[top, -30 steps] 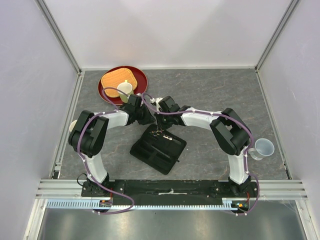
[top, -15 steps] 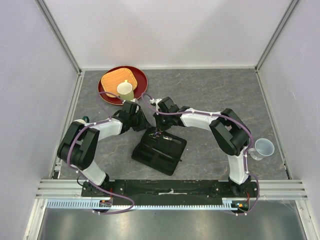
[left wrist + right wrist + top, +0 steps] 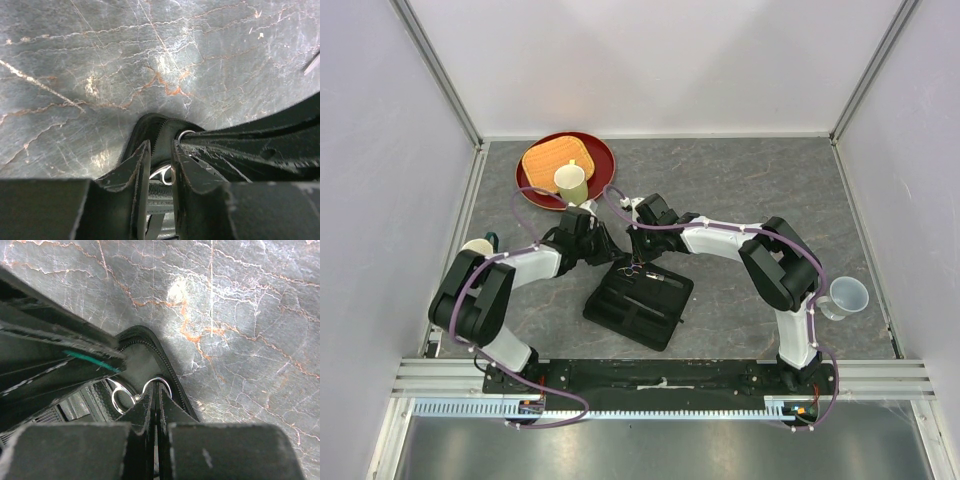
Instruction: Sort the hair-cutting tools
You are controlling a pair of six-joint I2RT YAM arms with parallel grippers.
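The black zip case [image 3: 638, 300] lies open in the middle of the table. My right gripper [image 3: 638, 258] is shut on one silver ring handle of a pair of scissors [image 3: 161, 382], whose other ring [image 3: 120, 396] lies in the case's far corner; the scissors also show from above [image 3: 635, 268]. My left gripper [image 3: 607, 252] is at that same corner. Its fingers [image 3: 140, 167] straddle the zipped rim [image 3: 156, 137], nearly closed on it. A scissor ring [image 3: 167, 172] shows beyond them. The combs and a second pair of scissors cannot be made out against the black case.
A red tray [image 3: 600, 152] with an orange mat and a cream cup [image 3: 570, 182] stands at the back left. A clear plastic cup [image 3: 847, 295] sits at the right edge, and a small cup [image 3: 478, 247] by the left arm's elbow. Walls enclose the table.
The left arm's elbow has swung down and to the left. Both grippers stay at the case's far corner, with the scissors still in the right one.
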